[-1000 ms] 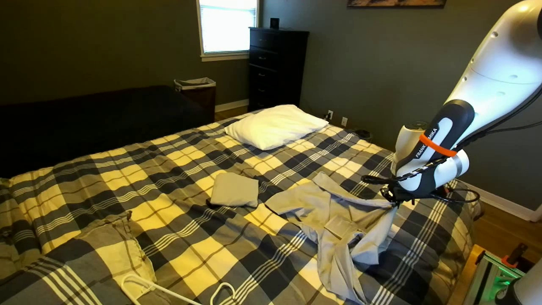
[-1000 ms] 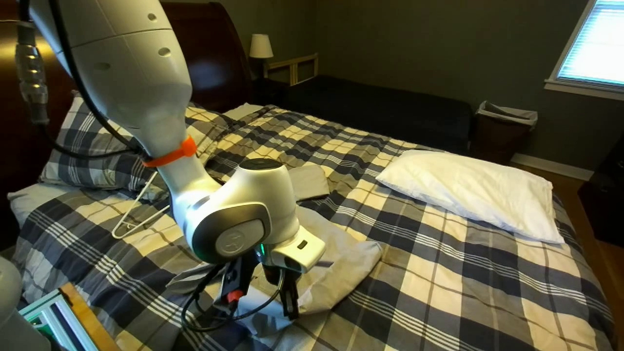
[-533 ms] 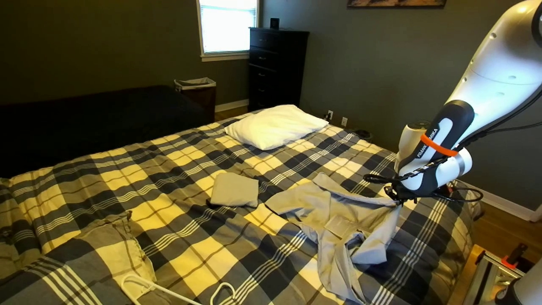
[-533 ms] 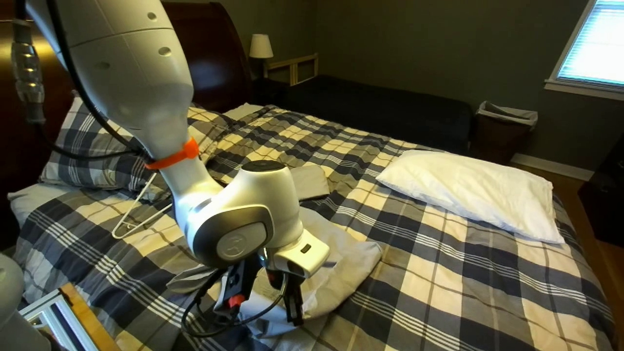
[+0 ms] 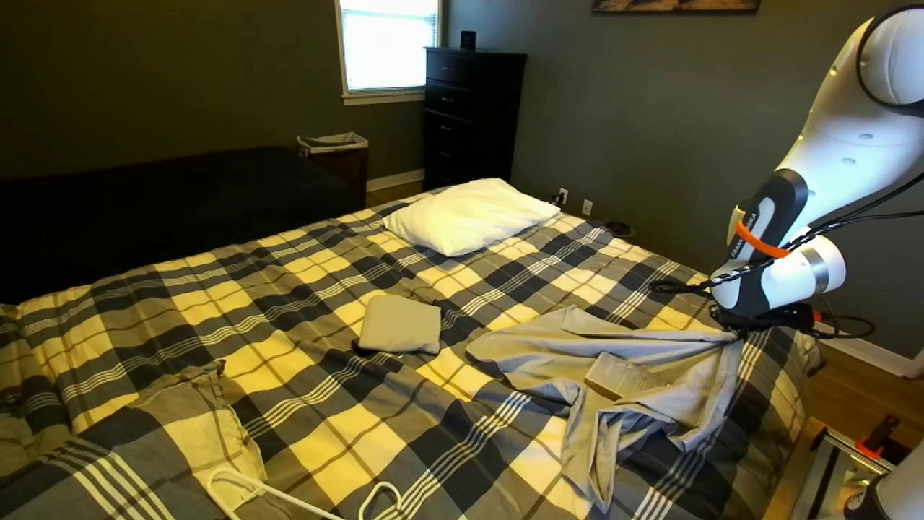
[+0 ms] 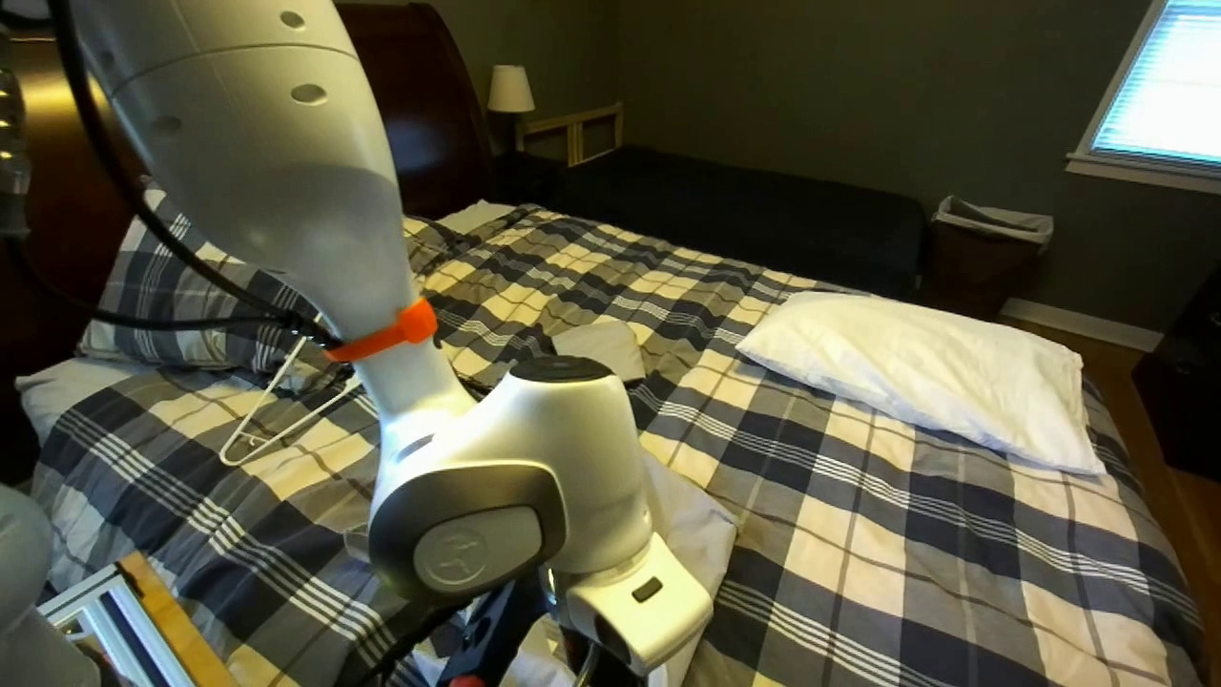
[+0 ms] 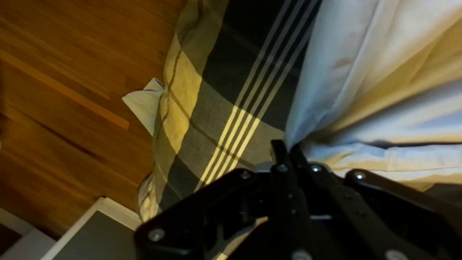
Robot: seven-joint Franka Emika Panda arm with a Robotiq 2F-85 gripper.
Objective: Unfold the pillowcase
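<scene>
The pillowcase is a crumpled grey cloth [image 5: 534, 355] on the plaid bed in an exterior view, partly spread with folds and a stiff flat patch on top. One corner is drawn up to my gripper [image 5: 738, 334] at the bed's near right side. In the wrist view, my gripper [image 7: 288, 148] has its fingers closed on the edge of the pillowcase [image 7: 346, 68], which stretches away to the upper right. In an exterior view the arm hides most of the pillowcase [image 6: 694, 523] and the fingertips.
A folded grey cloth [image 5: 401, 323] lies mid-bed. A white pillow [image 5: 473, 217] lies at the far end. A white hanger [image 6: 258, 441] is near the plaid pillow [image 6: 153, 296]. The bed's edge [image 7: 155, 144] drops to the wood floor [image 7: 72, 90] beside the gripper.
My gripper has moved back towards the bed's edge, pulling the pillowcase with it. The cloth has slid that way and its held side is stretched more.
</scene>
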